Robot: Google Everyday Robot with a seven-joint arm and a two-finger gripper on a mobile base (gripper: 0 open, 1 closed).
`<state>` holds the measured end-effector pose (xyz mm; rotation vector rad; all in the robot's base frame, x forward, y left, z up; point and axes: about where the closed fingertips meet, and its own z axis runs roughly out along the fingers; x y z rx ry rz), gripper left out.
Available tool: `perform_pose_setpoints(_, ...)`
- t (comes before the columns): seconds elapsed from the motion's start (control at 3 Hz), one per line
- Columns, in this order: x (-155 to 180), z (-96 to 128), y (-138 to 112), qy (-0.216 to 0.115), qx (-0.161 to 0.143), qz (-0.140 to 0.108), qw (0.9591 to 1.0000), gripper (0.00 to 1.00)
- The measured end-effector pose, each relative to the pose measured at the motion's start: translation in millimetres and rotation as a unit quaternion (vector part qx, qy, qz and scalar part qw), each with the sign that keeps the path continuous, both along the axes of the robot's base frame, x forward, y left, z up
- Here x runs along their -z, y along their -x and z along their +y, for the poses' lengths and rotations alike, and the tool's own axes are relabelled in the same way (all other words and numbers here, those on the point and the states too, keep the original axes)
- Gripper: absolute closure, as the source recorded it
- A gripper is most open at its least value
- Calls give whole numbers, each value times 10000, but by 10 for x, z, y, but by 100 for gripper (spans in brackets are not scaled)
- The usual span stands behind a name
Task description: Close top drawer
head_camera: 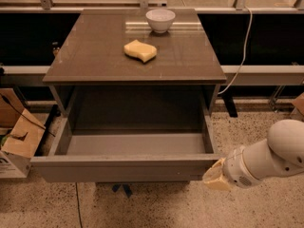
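Press the end effector [216, 175], lower right, opening not discernible, flat on the top drawer [123, 168], seemingly near its corner, pushing straight.

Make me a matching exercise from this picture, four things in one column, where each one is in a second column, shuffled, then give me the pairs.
Column one:
1. top drawer
2. white bowl
3. yellow sponge
4. gripper

Column two:
A. at the back of the cabinet top
B. low on the right, at the top drawer's right front corner
C. pulled out, open
D. near the middle of the cabinet top

Pairs: 1-C, 2-A, 3-D, 4-B
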<state>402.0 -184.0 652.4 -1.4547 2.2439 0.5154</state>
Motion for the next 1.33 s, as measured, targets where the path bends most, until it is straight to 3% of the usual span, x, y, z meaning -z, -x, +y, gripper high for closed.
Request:
perform_pose_setpoints(0.33, 2, 104, -95, -17, 0, -319, 9995, 100)
perform_pose_setpoints(0.67, -25, 312, -410, -240, -1, -971, 9950, 100)
perform_pose_setpoints(1.0, -29, 336, -464, -271, -11, -1033, 9943, 100)
perform_pose_setpoints(1.33, -56, 474, -776, -454, -65, -1393, 9892, 100)
